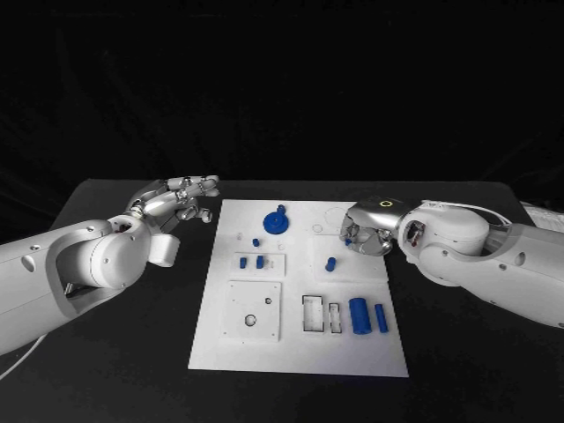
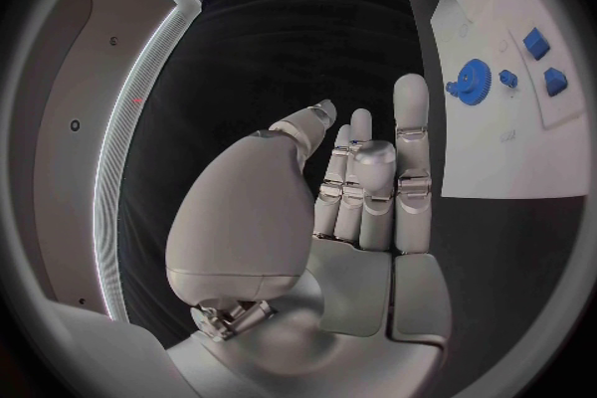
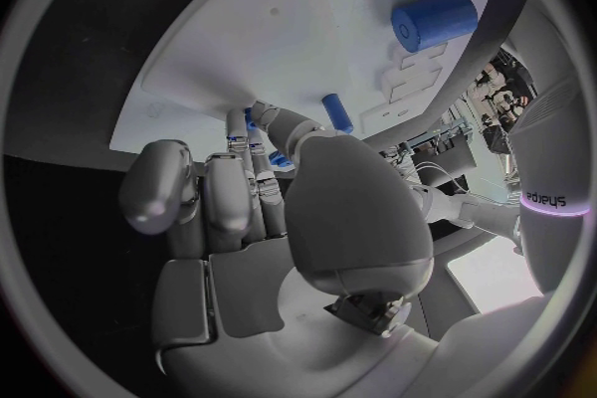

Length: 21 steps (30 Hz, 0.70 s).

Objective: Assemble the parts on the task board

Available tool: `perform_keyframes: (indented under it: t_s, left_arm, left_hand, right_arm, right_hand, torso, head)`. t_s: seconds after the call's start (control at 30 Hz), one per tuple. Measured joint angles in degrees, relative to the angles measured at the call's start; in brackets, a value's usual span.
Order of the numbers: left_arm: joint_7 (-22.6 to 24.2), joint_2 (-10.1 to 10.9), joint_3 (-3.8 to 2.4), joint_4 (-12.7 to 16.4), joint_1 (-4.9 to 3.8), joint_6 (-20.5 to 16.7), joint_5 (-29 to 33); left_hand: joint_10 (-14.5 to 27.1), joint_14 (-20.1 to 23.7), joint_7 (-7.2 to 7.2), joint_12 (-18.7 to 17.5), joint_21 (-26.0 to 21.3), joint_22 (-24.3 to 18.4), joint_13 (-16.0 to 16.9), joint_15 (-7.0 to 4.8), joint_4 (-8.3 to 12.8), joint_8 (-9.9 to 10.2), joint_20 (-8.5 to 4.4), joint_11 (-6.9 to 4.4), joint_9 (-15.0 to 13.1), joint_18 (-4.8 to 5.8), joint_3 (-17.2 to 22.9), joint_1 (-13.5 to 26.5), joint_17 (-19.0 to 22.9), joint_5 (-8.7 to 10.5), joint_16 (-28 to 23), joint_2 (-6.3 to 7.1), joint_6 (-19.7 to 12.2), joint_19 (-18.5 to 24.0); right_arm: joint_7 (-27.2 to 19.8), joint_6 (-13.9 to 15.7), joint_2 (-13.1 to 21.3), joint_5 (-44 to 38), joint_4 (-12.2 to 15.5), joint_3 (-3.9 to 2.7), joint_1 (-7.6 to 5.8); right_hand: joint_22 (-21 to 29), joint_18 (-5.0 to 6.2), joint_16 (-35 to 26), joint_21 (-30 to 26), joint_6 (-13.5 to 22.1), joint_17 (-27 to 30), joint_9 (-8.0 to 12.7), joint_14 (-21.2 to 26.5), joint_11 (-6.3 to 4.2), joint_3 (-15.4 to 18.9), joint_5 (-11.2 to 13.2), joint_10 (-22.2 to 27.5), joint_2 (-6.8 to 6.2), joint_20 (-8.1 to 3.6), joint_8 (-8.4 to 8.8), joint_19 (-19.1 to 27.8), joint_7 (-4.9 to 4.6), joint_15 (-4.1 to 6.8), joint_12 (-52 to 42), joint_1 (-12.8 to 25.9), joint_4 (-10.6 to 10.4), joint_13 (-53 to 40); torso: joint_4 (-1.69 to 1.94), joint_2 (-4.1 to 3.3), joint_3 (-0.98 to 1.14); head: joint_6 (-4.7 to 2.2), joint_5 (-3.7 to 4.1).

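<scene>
We see our left hand (image 1: pixel 174 201) left of the white board (image 1: pixel 300 352), fingers straight, holding nothing. Our right hand (image 1: pixel 365 231) reaches over its right edge; its grasp we cannot tell.

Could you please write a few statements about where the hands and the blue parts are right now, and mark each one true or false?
1. The left hand holds the blue gear-shaped part. False: it is off the white task board, over the black table, with straight fingers and nothing in it.
2. The right hand is over the board's right edge. True.
3. The thick blue cylinder and the thinner blue peg lie side by side at the near right of the board. True.
4. The blue gear lies off the board on the table. False: it sits on the board, near its far edge.
5. The right hand carries the thick cylinder. False: the cylinder lies on the board, apart from that hand.
</scene>
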State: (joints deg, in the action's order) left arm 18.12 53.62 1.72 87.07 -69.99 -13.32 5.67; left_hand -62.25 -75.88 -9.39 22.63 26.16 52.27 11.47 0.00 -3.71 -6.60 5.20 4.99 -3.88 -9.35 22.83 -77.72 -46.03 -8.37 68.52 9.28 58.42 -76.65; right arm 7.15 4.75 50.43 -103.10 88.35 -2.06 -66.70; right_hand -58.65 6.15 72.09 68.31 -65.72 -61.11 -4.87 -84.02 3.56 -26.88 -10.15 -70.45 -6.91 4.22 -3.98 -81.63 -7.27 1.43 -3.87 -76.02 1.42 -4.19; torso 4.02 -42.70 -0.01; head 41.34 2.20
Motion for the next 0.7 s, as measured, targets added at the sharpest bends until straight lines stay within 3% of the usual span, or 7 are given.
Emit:
perform_keyframes:
  t_s: [0.27,0.7]
  left_arm:
    - [-0.06,0.01,0.0,0.13,0.0,0.0,-0.07]
    - [-0.16,0.09,0.0,0.22,0.0,-0.03,-0.21]
  left_hand:
    - [0.01,0.0,0.0,0.34,0.0,0.0,0.0,0.0,0.0,0.0,0.0,0.01,0.0,0.0,0.0,0.0,0.0,0.0,0.0,0.0,0.0,0.0]
    - [0.54,0.21,-0.41,0.67,-0.33,-0.1,0.16,0.21,0.3,0.0,0.14,0.13,0.0,0.0,0.3,-0.3,0.12,0.0,0.0,-0.3,-0.41,0.14]
  right_arm:
    - [0.66,0.02,-0.27,-0.91,0.03,-0.05,0.1]
    - [2.25,1.36,-0.02,-2.73,1.06,0.08,0.6]
  right_hand:
    - [-2.37,0.0,1.7,1.99,-1.72,-2.15,-0.45,0.0,-0.6,-1.69,2.64,-2.05,0.9,-0.19,-0.58,-0.2,0.63,0.0,0.0,-0.91,0.34,-0.44]
    - [-2.56,0.01,1.7,2.03,-2.21,-2.17,-0.77,0.0,-0.67,-1.84,3.1,-2.58,1.37,-0.23,-0.86,-0.24,0.71,0.0,-0.23,-1.06,0.48,-0.63]
  torso:
    - [-0.02,0.01,0.0]
    - [-0.01,0.05,-0.04]
  head:
    - [0.13,0.01]
    - [0.24,-0.01]
